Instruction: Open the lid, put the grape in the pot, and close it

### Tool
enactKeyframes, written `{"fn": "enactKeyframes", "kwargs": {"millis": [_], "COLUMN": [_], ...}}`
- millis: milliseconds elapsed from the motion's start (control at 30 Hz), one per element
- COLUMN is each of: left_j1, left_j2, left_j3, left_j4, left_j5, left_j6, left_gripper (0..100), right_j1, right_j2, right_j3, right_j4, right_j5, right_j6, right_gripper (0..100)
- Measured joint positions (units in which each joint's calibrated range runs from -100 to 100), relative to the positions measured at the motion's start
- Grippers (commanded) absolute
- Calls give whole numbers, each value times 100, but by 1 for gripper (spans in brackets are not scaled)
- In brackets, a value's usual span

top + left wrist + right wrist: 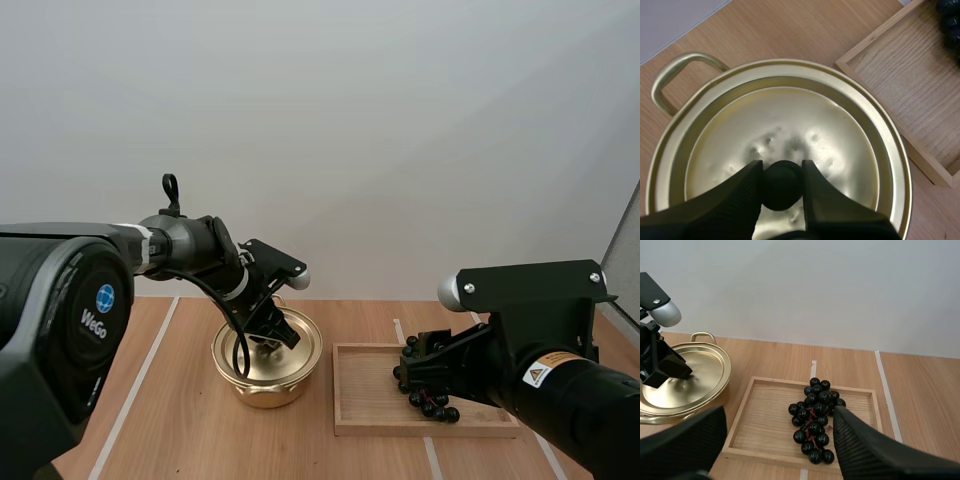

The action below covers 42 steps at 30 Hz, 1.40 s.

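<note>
1. The gold lid (790, 120) covers the pot (265, 385), which stands at the left of the wooden table (180, 420); it cannot be told whether the lid's rim rests fully on the pot all round
2. A round black knob (781, 192) rises from the middle of the lid, whose surface around it is dented
3. The left gripper (781, 167) reaches down over the pot from the left, its two black fingers closed on the knob, one on each side and touching it
4. One looped pot handle (670, 75) juts out at the far side of the pot, clear of the gripper
5. The grapes (815, 422), a dark bunch of round berries on a reddish stem, lie in the tray (767, 425), right of its middle and not in the pot
6. The shallow, light wood tray lies just right of the pot, near it, with a narrow strip of table between them; its left half is bare
7. The right gripper (776, 411) comes in from the near right with its fingers spread wide apart and nothing between the tips
8. From the wrist camera the bunch lies beyond the open fingers, closer to the right-hand one; from above, the fingertips overlap part of the bunch, and contact cannot be told
9. Pale lines run from near to far across the table on both sides of the pot
</note>
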Motion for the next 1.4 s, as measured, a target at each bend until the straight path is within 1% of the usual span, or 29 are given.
{"fn": "enactKeyframes", "kwargs": {"millis": [167,300,333,367,400,500,533,567,633,700,733,833,867,900,1000,1033,1067,1100,1133,1400], "left_j1": [0,0,0,0,0,0,0,0,0,0,0,0,0,0,0,0,0,0,0,0], "left_j2": [-187,-724,-1003,-1086,-1434,-1790,-2090,-2128,-2285,-2489,-2558,-3502,-3645,-3763,-4179,-4224,-4355,-4404,-4431,-4448], "left_j3": [-30,-272,-402,-432,-572,-685,-750,-750,-780,-792,-804,-804,-804,-804,-804,-804,-804,-804,-804,-804], "left_j4": [12,22,22,22,22,22,22,22,22,22,22,22,22,22,22,22,22,22,22,31], "left_j5": [77,457,606,624,772,867,994,994,1083,1152,1166,1464,1506,1507,1550,1550,1550,1566,1566,1944], "left_j6": [-39,-92,-129,-141,-166,-177,-177,-177,-177,-177,-185,-185,-197,-197,-197,-197,-197,-197,-197,-220], "left_gripper": [0,0,0,0,0,0,0,0,0,0,0,0,0,0,0,0,0,0,0,0], "right_j1": [0,0,0,0,0,0,0,0,0,0,0,0,0,0,0,0,0,0,0,0], "right_j2": [13,276,572,657,1058,1396,1671,2010,2208,3016,3086,3454,3596,3885,4455,4525,4962,5110,5659,6466], "right_j3": [0,0,0,0,0,0,0,0,0,0,0,-13,-13,-13,-13,-13,-13,-13,-40,-539], "right_j4": [0,0,0,0,0,0,0,0,0,0,0,-51,-65,-112,-152,-152,-165,-178,-308,-382], "right_j5": [13,13,-8,-8,-151,-276,-434,-616,-775,-1417,-1483,-1882,-2008,-2379,-2803,-2845,-3131,-3227,-3470,-3646], "right_j6": [0,0,0,0,0,0,0,0,0,0,0,0,0,-29,-158,-167,-263,-297,-372,-372], "right_gripper": [100,100,100,100,100,100,100,100,100,100,100,100,100,100,100,100,100,100,100,100]}}
